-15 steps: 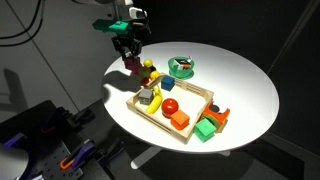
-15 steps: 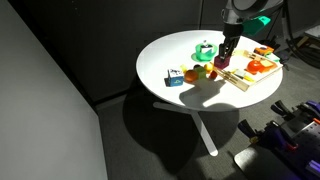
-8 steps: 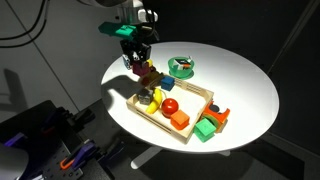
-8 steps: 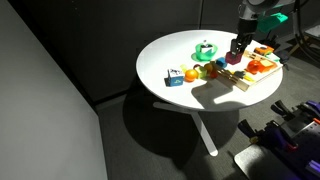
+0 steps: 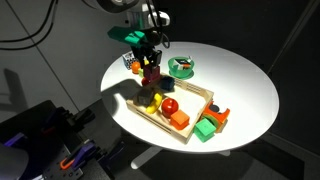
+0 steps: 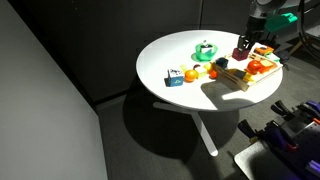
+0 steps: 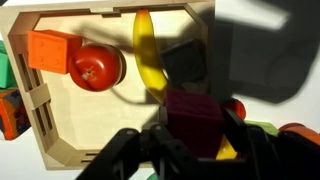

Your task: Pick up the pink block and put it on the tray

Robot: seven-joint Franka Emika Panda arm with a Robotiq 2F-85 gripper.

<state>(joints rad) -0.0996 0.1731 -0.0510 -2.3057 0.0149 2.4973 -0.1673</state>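
Observation:
My gripper is shut on the pink block, a dark magenta cube held between the black fingers. It hangs just above the near end of the light-wood tray. In an exterior view the gripper is over the tray's left end, with the block in it. In an exterior view from the opposite side the gripper hangs over the tray at the table's far right.
In the tray lie a banana, a red ball and an orange cube. A green bowl stands behind the tray. Green and orange blocks lie at its right end. Small objects sit mid-table.
The gripper has carried the pink block from beside the tray's outer corner to over the tray's end, moving further over the tray.

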